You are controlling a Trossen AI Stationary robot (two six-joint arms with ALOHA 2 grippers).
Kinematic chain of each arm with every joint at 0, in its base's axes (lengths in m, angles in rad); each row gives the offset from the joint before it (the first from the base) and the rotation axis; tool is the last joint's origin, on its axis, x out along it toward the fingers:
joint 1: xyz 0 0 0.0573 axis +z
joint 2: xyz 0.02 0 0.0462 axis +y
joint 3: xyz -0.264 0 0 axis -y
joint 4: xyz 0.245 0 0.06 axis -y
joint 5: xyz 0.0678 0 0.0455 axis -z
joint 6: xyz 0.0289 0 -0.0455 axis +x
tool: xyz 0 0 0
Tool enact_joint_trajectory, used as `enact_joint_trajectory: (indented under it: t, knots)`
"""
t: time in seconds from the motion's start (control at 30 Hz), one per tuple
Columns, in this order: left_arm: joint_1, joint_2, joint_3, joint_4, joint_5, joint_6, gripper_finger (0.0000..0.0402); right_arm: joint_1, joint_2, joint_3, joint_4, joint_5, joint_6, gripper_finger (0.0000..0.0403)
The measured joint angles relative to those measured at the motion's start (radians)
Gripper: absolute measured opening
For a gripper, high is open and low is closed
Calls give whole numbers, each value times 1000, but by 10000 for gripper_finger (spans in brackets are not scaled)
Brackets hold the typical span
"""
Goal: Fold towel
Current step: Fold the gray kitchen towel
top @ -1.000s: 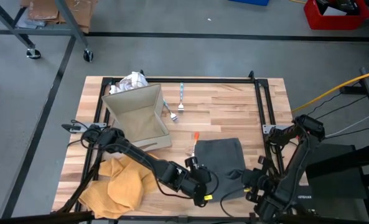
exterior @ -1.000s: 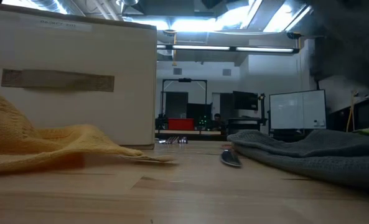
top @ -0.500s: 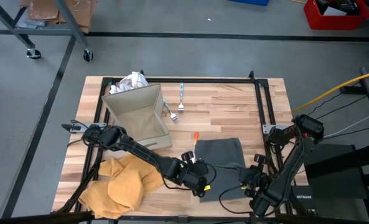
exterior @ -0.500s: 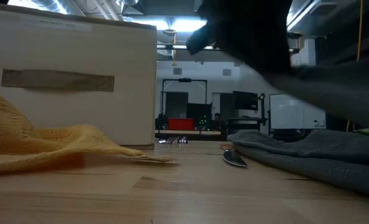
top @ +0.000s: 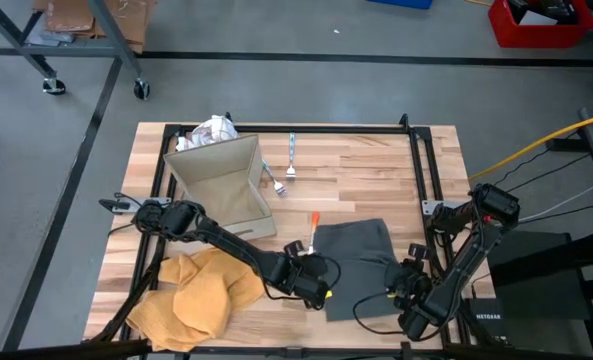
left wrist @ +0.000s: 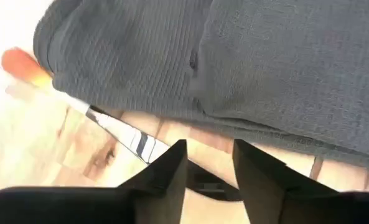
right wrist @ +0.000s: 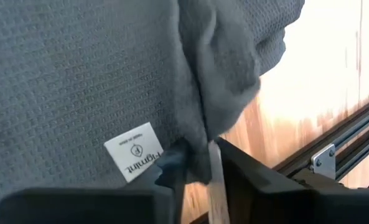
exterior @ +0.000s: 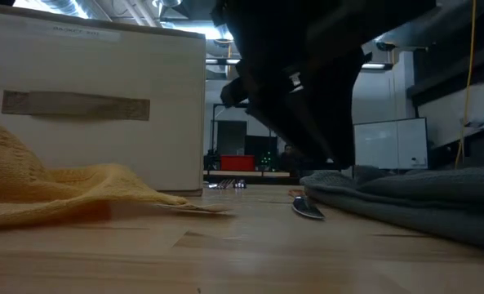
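Note:
The grey towel (top: 356, 265) lies folded on the wooden table, right of centre, and shows low at the right of the low view (exterior: 421, 204). My left gripper (top: 318, 285) stands open at the towel's left edge, near its middle. Its fingers (left wrist: 172, 168) hang over a utensil's dark blade, which shows between them just short of the towel's edge (left wrist: 234, 124). My right gripper (top: 401, 290) is at the near right corner, open a little, its fingers either side of a raised fold (right wrist: 200, 146) beside a white label (right wrist: 134, 155). My right gripper comes at the towel's near right corner from above, slanting down. A raised fold (right wrist: 196, 158) of several layers stands between the fingers, against one finger (right wrist: 172, 168). A strip of wood shows between the fold and the other finger. The towel rests on the table.
A beige box (top: 221, 185) lies left of centre, with a yellow cloth (top: 191, 295) at the near left. A fork (top: 291, 160) lies at the far middle. An orange-handled utensil (top: 314, 222) pokes out from the towel's far left corner. Black rails (top: 416, 170) frame the table.
Both grippers have sunk toward the table at the towel's edges, the left one also going a little toward the far edge. The towel's near part, bulged up before, now lies lower and flatter on the table.

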Motion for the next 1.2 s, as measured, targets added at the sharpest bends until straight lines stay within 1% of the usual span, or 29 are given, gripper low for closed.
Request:
enact_joint_trajectory:
  t: [0.17, 0.23, 0.33, 0.4, 0.53, 0.6, 0.67, 0.77, 0.9, 1.1, 1.2]
  knots:
    - [-2, 0, 0, 39, 0, 10, 153, -8, 0, 0, -3, 34, -4, 143]
    - [-5, 0, 0, 76, 1, 59, 154, -7, 0, 0, -18, 30, -20, 158]
    - [-14, 0, 0, 162, 2, 180, 150, -8, 0, 0, -48, -15, -26, 169]
    - [-25, 0, 0, 224, 15, 258, 148, -8, 0, 3, -48, -81, -26, 169]
    - [-52, 0, 0, 333, 75, 403, 151, -6, 0, 30, -18, -257, -57, 162]
    - [-66, 0, 0, 360, 99, 454, 153, -6, 0, 41, 38, -350, -82, 159]
    - [-79, 0, 0, 365, 109, 493, 154, -6, -1, 45, 115, -409, -107, 159]
    - [-95, 0, 0, 366, 110, 514, 155, -5, -1, 45, 232, -415, -133, 159]
    - [-105, 0, 0, 366, 110, 486, 155, -5, -1, 45, 322, -376, -183, 159]
    - [-107, 0, 0, 404, 110, 436, 155, -5, -1, 45, 334, -285, -242, 159]
    - [-107, 0, 0, 429, 109, 414, 155, -5, -1, 45, 338, -265, -262, 159]
